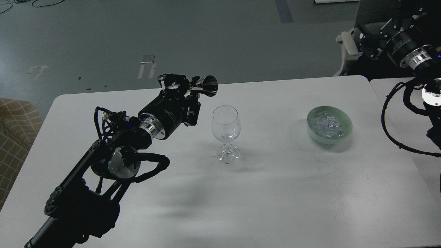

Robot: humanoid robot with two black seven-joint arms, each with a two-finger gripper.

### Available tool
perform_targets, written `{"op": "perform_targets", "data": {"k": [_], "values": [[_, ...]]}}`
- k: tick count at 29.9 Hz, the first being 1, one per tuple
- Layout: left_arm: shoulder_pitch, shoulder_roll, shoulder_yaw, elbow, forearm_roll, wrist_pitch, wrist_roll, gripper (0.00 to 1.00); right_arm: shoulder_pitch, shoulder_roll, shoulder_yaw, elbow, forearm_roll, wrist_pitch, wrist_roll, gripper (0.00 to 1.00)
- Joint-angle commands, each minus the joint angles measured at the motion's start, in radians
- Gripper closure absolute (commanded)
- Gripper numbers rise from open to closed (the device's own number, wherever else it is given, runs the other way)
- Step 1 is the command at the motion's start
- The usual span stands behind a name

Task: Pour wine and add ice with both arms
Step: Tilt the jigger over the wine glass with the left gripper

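— Two hands, and only one is near the work. The left hand (193,88) is closed around a small dark object with a shiny flared end (209,85), pointing right, up beside the rim of the wine glass (225,132).

— Is that the wine?

— I can't tell what it is; it looks like a small pourer or cup seen on its side. It sits level with the rim but left of the bowl, not over it. If it tips from here, I judge the liquid would land on the white tabletop (275,193) rather than in the glass.

— And the glass itself?

— Upright, on a narrow foot, looking empty apart from glints low in the bowl. The wrist is just beside it, so a sideways nudge while lining up could knock it over.

— Where's the ice?

— The ice (327,125) lies as clear cubes in a pale green bowl (344,132), well to the right of the glass.

— The right hand?

— The right hand (367,46) is up at the far right corner, off the tabletop, open and empty. It has a long reach to the bowl, and slippery cubes could drop between bowl and glass.
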State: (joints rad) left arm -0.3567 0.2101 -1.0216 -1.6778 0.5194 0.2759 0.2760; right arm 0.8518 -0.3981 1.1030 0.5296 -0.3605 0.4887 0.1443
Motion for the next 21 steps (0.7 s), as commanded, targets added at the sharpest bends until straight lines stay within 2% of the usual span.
{"op": "perform_targets", "data": {"k": [1, 21], "values": [[-0.001, 0.0, 0.0, 0.0, 0.016, -0.006, -0.006, 1.0, 0.0, -0.001, 0.0, 0.0, 0.0, 0.0, 0.0, 0.0], [0.007, 0.0, 0.005, -0.033, 0.094, -0.015, -0.021, 1.0, 0.001, -0.001, 0.001, 0.0, 0.0, 0.0, 0.0, 0.0]]}}
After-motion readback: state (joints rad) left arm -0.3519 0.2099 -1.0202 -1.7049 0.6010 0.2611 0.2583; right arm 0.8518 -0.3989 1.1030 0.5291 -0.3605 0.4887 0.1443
